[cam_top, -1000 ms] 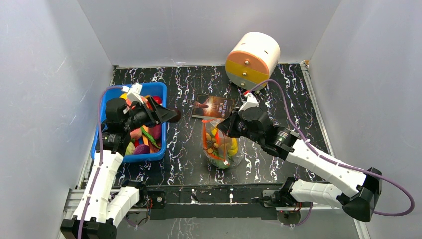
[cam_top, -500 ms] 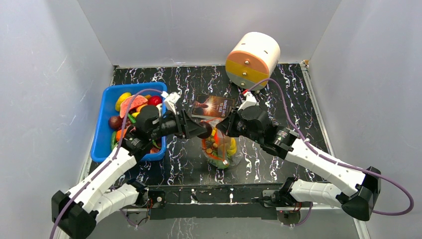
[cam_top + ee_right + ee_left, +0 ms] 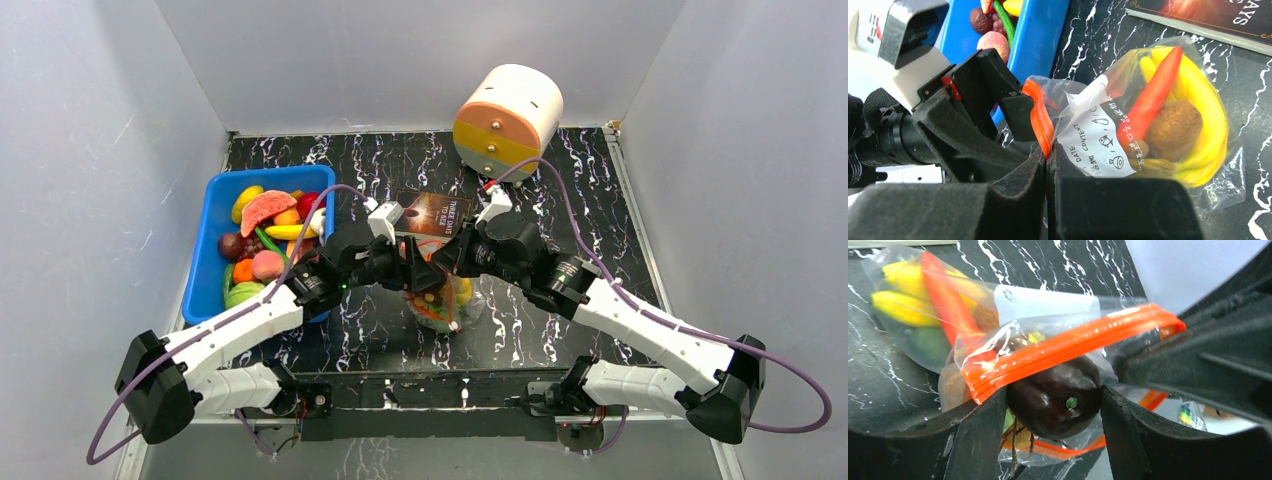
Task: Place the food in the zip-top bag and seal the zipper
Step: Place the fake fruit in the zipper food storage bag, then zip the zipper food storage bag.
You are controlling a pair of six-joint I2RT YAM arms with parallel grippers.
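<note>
Left arm has swung out of the blue bin (image 3: 270,173) over the last second, and the right arm hasn't budged. The left claw (image 3: 420,272) is now at the mouth of the zip-top bag (image 3: 1098,135), pinching 1 dark plum (image 3: 1048,400) between its 2 fingers. 1 strip of the orange zipper (image 3: 1073,345) runs across the top of the plum and another bit of orange shows under it. The right claw (image 3: 1047,160) is pressed together on the zipper edge, holding that side up. The bag sits on the worktop (image 3: 560,200) just right of the blue bin, with a yellow banana (image 3: 1208,125), a red pepper-looking thing (image 3: 1153,97) and a brown nut (image 3: 1173,130) inside. More toy food is piled in the bin.
</note>
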